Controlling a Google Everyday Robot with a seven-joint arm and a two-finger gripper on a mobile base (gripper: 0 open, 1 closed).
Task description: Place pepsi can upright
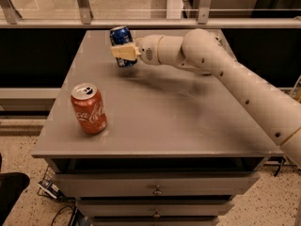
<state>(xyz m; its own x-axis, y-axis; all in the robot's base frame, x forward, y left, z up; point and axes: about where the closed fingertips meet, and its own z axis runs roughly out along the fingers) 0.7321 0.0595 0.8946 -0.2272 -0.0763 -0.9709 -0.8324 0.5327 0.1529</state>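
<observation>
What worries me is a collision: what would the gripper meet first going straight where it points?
Likely nothing: the gripper, holding the pepsi can, points picture-left over the table; the Coca-Cola can stands well off that line.

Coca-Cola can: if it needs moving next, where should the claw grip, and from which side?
Probably its mid-body, from the picture's right: the Coca-Cola can stands upright near the table's front left, and the arm reaches from that side. The claw hangs over the far left, shut on the pepsi can.
</observation>
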